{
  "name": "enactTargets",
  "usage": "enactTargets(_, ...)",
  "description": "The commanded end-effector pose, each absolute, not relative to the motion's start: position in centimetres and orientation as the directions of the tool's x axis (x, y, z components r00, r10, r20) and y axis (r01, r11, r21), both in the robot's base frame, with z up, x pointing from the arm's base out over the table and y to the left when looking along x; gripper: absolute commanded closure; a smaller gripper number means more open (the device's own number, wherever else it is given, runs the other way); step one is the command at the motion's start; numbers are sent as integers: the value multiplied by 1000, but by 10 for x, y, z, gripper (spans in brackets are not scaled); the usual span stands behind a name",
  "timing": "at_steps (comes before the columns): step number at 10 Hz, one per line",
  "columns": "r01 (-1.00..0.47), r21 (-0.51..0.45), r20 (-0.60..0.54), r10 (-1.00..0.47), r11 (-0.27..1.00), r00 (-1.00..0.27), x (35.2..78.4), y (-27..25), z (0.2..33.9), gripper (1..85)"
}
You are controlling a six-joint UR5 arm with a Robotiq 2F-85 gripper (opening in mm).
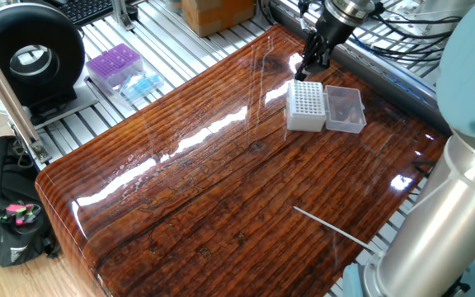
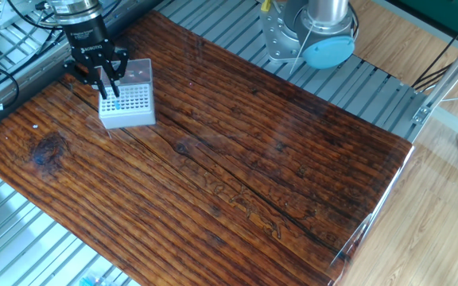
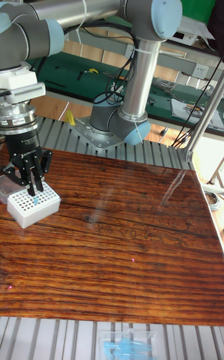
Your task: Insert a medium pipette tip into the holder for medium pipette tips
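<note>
The holder for medium pipette tips [image 1: 305, 114] [image 2: 130, 114] [image 3: 30, 209] is a white box with a grid of holes, at the table's far corner. Its clear lid [image 1: 345, 109] [image 2: 139, 71] lies open beside it. My gripper [image 1: 304, 72] [image 2: 110, 90] [image 3: 34, 191] hangs tilted over the grid, fingers parted. The medium pipette tip [image 2: 116, 102] [image 3: 35, 200], bluish, stands in a hole of the white box, let go by the fingers. In the one fixed view the tip is too small to make out.
A purple tip box [image 1: 114, 64] and a light-blue pack [image 1: 141, 85] sit on the slatted bench beyond the table. A black round device [image 1: 31, 58] stands nearby. A thin white cable tie end sticks out from the arm. The arm's base [image 2: 308, 36] stands behind the table.
</note>
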State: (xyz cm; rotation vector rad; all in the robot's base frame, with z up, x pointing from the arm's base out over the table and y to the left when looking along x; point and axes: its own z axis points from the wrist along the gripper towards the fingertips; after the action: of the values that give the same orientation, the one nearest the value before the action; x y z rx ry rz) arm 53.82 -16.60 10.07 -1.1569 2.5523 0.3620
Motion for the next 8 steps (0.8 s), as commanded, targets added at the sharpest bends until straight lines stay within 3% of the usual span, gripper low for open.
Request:
enactTargets(1, -768, 98, -396, -683, 633, -614, 541, -166, 106, 493)
enactTargets(4, -738, 83, -354, -672, 670, -650, 541, -171, 111, 467)
enactTargets(6, -642, 101, -328, -583, 760, -743, 547, -161, 117, 473)
enactTargets(7, -514, 116, -294, -465, 850, -835, 549, -153, 119, 510)
enactTargets(8, -411, 97, -232, -381, 907, -895, 546, -150, 123, 610)
